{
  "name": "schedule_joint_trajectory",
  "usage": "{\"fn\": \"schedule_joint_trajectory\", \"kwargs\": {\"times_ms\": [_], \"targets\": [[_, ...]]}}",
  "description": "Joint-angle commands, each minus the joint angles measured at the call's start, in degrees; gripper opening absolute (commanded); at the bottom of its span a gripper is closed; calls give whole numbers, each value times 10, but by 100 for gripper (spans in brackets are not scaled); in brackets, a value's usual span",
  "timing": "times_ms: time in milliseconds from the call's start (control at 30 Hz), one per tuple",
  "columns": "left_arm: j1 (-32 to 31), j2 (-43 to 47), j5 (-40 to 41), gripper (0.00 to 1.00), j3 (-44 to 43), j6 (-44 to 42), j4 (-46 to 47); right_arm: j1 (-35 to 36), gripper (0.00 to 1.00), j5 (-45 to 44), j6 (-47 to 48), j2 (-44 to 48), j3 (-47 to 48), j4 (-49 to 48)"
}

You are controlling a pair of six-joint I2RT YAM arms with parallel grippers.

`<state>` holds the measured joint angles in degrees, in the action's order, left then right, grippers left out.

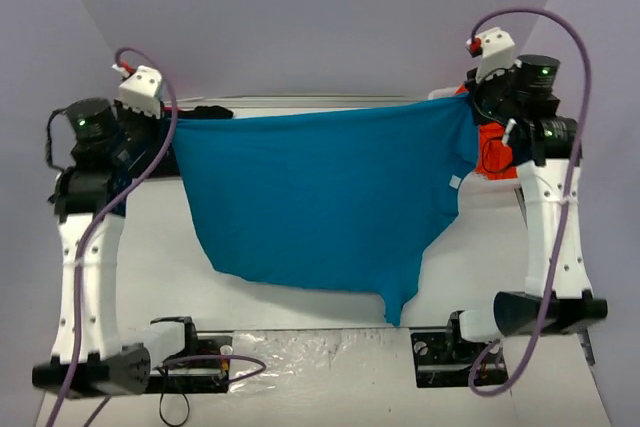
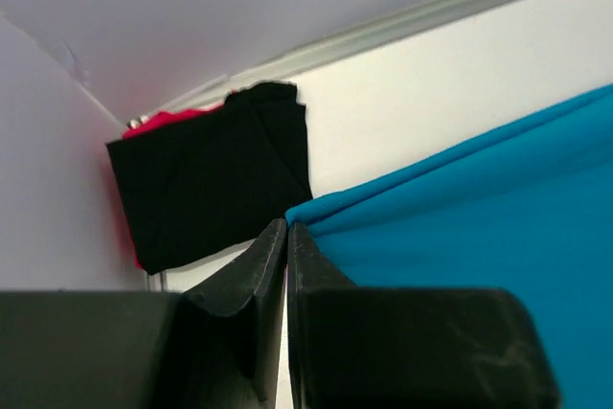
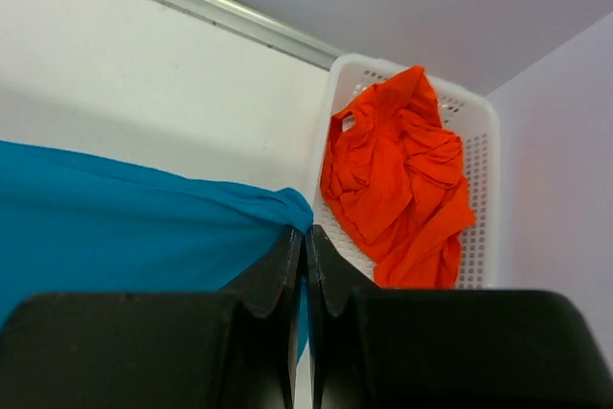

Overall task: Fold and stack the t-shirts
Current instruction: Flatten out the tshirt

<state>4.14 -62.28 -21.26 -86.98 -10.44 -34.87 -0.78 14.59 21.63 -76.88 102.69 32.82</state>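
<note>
— Well, from above, where is the teal t-shirt?
— Hanging above the table, long axis left to right, loose edge towards the arm bases. The left gripper pinches one top corner and the right gripper the other.
— Left wrist?
— Jaws tight on teal cloth, with a folded black t-shirt beyond.
— Right wrist?
— Clamped likewise, with an orange t-shirt in the white basket.

The teal t-shirt hangs stretched above the white counter, its upper corners pinched by the left tool and the right tool. An orange t-shirt shows just beside the right tool, and a black t-shirt lies near the left tool.
</note>
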Motion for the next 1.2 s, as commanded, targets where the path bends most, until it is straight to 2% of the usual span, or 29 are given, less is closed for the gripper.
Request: {"fn": "schedule_joint_trajectory", "kwargs": {"times_ms": [0,67,100,133,167,200,233,267,300,333,367,467,500,567,600,700,800,867,933,1033,1100,1167], "targets": [[2,-120,25,2,6,-10,83,-5,0,-18,19,-87,-11,-74],[2,-178,23,2,-34,-22,106,-4,0,-25,25,-130,20,-86],[1,-249,17,2,-57,-27,107,-3,0,-35,32,-176,31,-86],[1,-286,-2,2,-86,-32,97,-3,29,-43,36,-200,41,-94],[-1,-323,-11,7,-145,-41,94,-4,49,-52,39,-222,55,-99],[-7,-388,-22,27,-174,-46,92,-2,60,-79,46,-275,63,-99],[-11,-420,-26,52,-207,-54,72,-3,67,-92,41,-301,73,-97],[-16,-447,-23,61,-260,-62,65,-5,70,-99,35,-319,81,-97],[-20,-478,-29,62,-277,-62,58,-10,73,-94,27,-344,79,-97],[-22,-485,-38,64,-288,-61,53,-11,81,-89,27,-351,73,-98],[-25,-480,-41,71,-289,-61,50,-11,82,-88,25,-354,64,-98],[-35,-444,-42,79,-250,-80,48,-6,83,-75,8,-347,39,-95],[-55,-407,-38,81,-202,-87,52,-3,83,-73,4,-329,27,-95],[-62,-368,-34,82,-153,-104,52,4,83,-58,-3,-308,-8,-87],[-62,-325,-36,82,-97,-106,58,4,83,-54,-4,-280,-25,-86],[-62,-244,-43,84,3,-124,46,37,83,-20,-6,-229,-86,-77],[-62,-173,-52,84,68,-142,32,61,80,32,0,-199,-130,-51],[-61,-126,-47,85,128,-146,34,76,72,72,5,-190,-158,-49],[-61,-103,-45,86,155,-144,31,89,53,81,13,-185,-167,-48],[-58,-79,-36,86,178,-129,24,108,12,84,27,-209,-150,-38],[-56,-65,-33,86,189,-120,25,116,0,84,38,-245,-113,-34],[-56,-55,-32,86,197,-107,32,118,0,90,43,-297,-64,-31]]}}
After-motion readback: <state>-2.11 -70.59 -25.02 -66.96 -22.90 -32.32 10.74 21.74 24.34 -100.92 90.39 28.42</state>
